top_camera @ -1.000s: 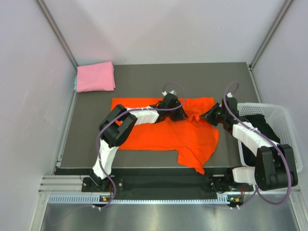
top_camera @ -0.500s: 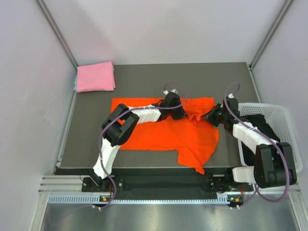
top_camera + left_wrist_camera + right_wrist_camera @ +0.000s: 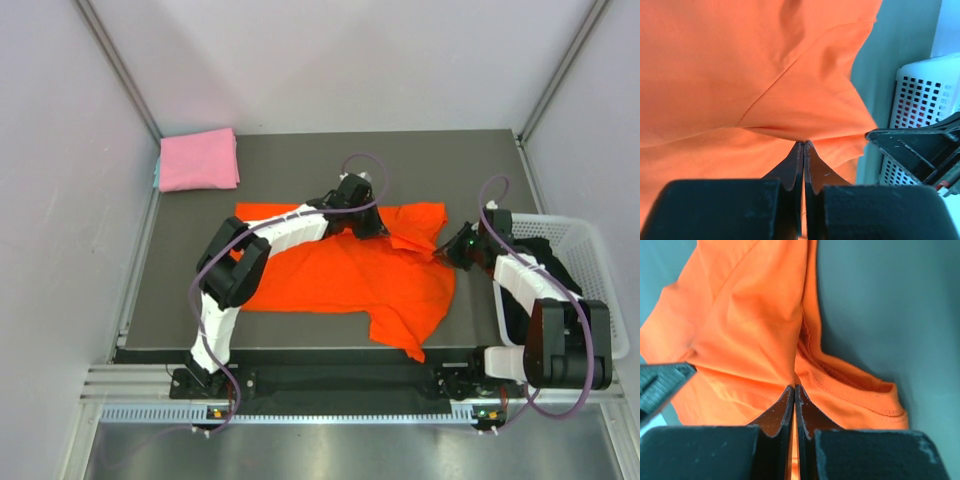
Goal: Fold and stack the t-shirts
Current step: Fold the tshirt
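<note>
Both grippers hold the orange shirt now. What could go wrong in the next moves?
The left gripper and right gripper each pinch only a thin fold of the orange t-shirt, so it may slip out. The right arm works close to the white basket and might knock it.

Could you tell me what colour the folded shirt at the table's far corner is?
Light pink folded cloth t-shirt, clearest in the top external view.

Arms point(image 3: 285, 233) white/blk w/ purple cables point(image 3: 362, 160), blk fingers point(image 3: 790, 170).
</note>
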You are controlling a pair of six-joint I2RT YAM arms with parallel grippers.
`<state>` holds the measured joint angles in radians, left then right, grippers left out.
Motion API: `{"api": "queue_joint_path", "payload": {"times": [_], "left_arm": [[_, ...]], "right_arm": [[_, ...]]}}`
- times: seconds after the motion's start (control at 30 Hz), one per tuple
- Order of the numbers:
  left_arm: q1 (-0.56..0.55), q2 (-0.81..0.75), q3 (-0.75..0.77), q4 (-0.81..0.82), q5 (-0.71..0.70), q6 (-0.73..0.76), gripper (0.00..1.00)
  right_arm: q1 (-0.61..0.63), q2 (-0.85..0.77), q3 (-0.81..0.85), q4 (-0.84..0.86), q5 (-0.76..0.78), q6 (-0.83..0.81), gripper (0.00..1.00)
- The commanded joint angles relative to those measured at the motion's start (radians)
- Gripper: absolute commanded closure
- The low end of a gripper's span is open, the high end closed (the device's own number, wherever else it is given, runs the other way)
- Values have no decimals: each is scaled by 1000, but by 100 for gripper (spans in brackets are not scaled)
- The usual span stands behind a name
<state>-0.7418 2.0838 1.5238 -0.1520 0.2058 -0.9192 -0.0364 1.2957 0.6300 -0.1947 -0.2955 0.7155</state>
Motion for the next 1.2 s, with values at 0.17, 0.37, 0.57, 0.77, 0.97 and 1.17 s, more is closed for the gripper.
{"api": "queue_joint_path", "payload": {"times": [0.17, 0.37, 0.57, 0.77, 0.97, 1.17], "left_arm": [[48, 27, 146, -204, 104, 86, 100], [51, 30, 137, -339, 38, 164, 100], [159, -14, 185, -475, -49, 233, 100], [402, -34, 188, -506, -71, 302, 97], [559, 57, 231, -505, -82, 358, 97], [621, 149, 266, -498, -100, 362, 97]], "right_arm": [[-16, -7, 36, -32, -67, -90, 100], [-13, 8, 28, -58, -44, -114, 100], [-13, 21, 80, -124, -1, -160, 73], [-23, 121, 247, -26, 70, -183, 66], [-30, 364, 450, -5, 134, -215, 69], [-30, 526, 588, 11, 141, -312, 66]]}}
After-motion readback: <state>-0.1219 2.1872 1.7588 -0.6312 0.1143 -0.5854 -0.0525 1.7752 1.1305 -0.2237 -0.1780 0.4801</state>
